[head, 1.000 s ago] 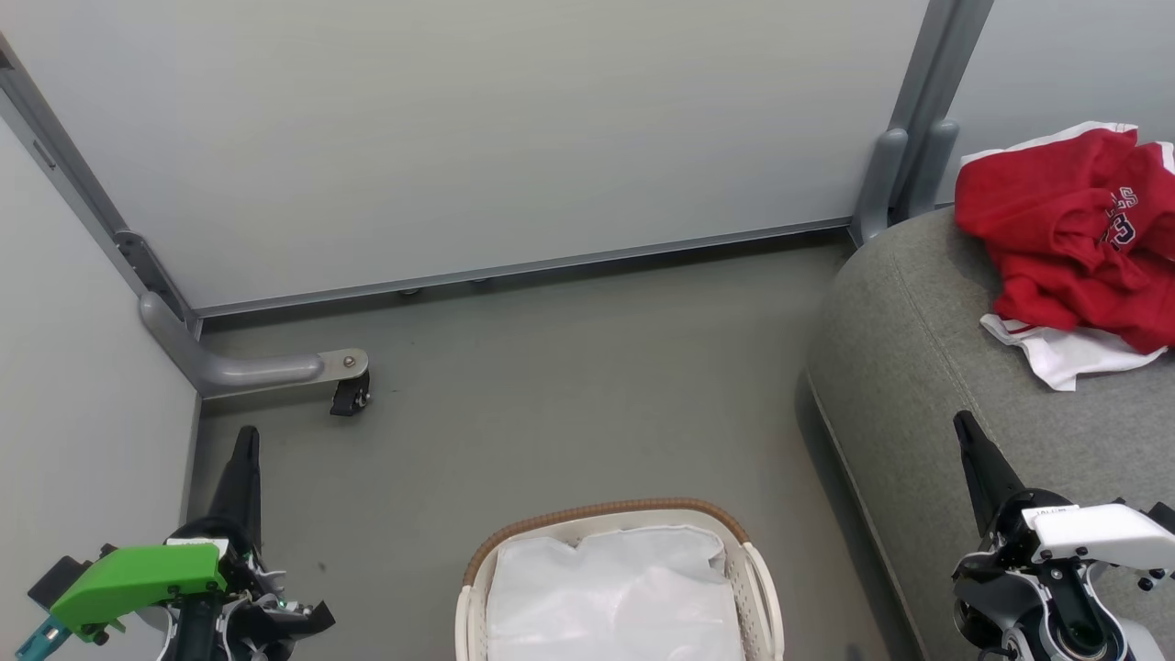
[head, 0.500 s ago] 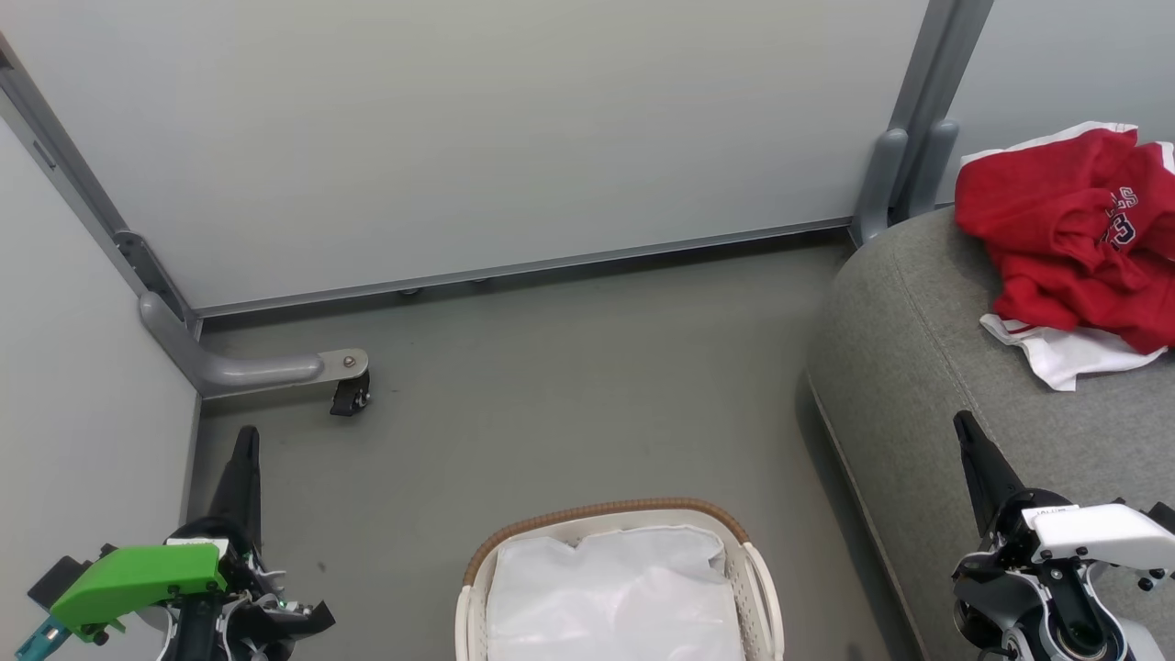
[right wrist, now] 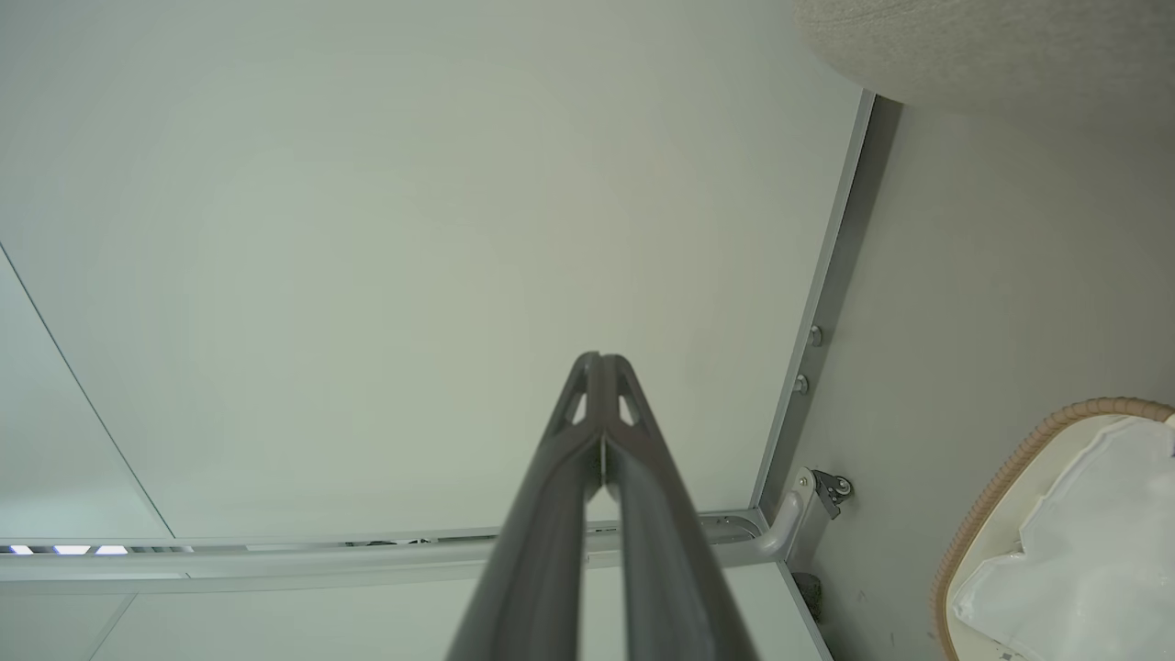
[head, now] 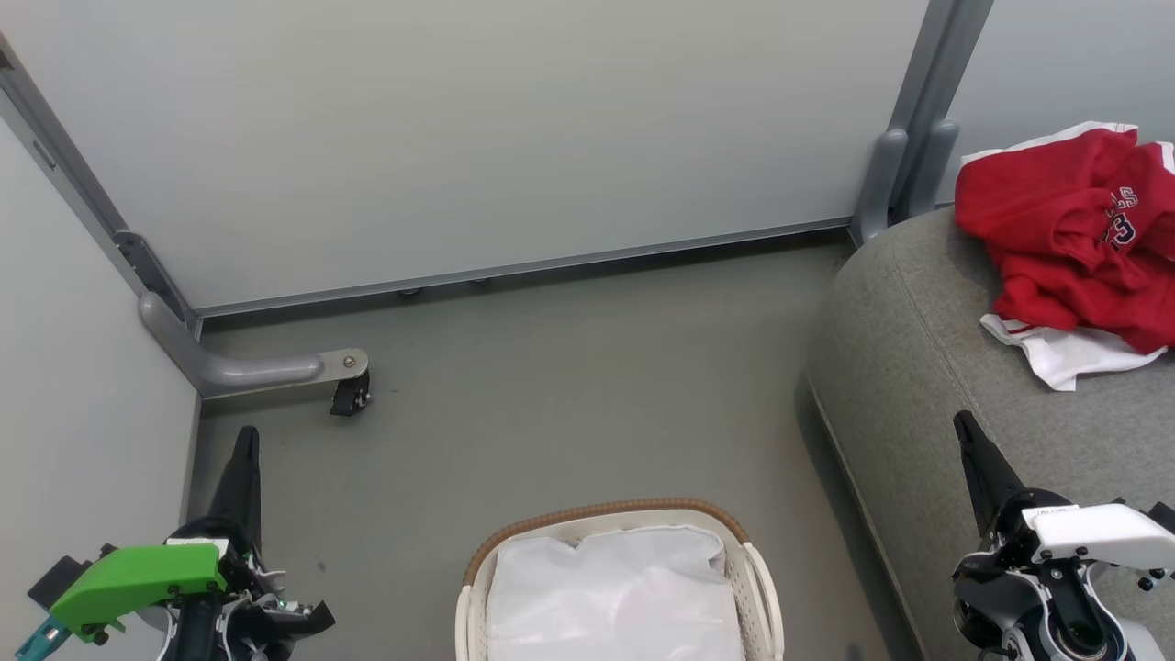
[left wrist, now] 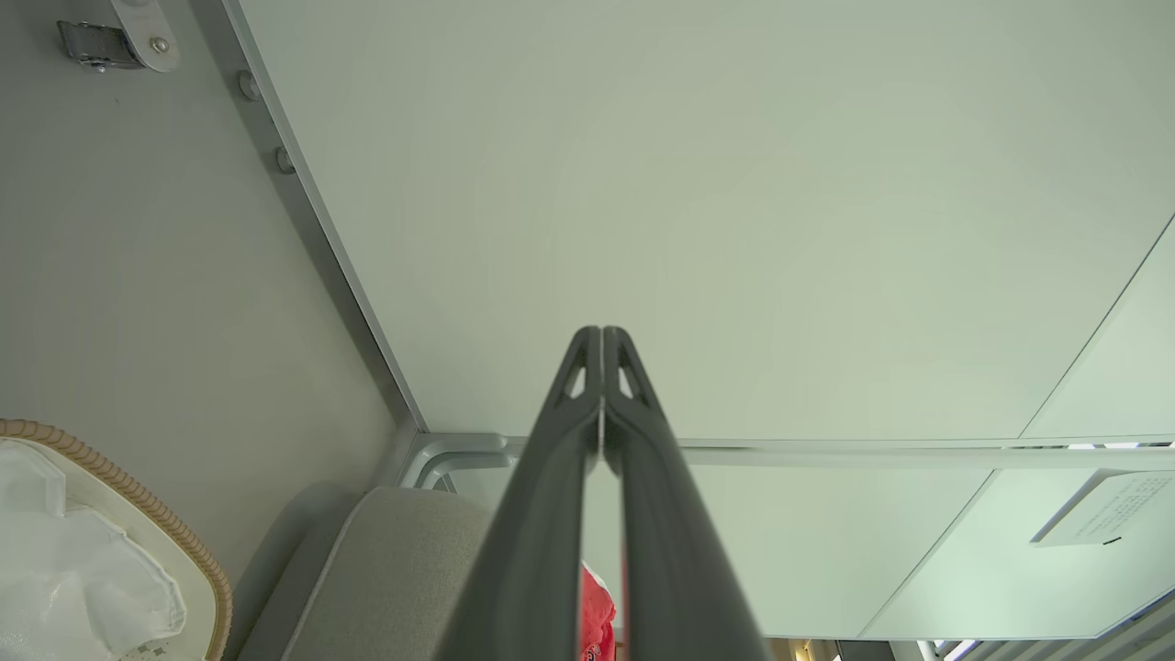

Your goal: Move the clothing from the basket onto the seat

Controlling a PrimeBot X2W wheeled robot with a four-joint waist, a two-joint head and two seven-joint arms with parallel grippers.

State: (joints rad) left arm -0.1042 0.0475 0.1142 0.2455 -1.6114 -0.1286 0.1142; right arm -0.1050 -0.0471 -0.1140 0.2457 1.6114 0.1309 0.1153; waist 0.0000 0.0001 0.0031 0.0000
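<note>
— Which way is the head camera facing for you?
— I'm seeing it looking down from well above, taking in the floor, the panel ahead, the basket at the bottom edge and the seat on the right.
— And the wrists?
— Both are pointing at that panel, rolled sideways: the left one is putting the floor on its left, the right one on its right. All three are sharing the basket rim, the seat's edge and the caster.
</note>
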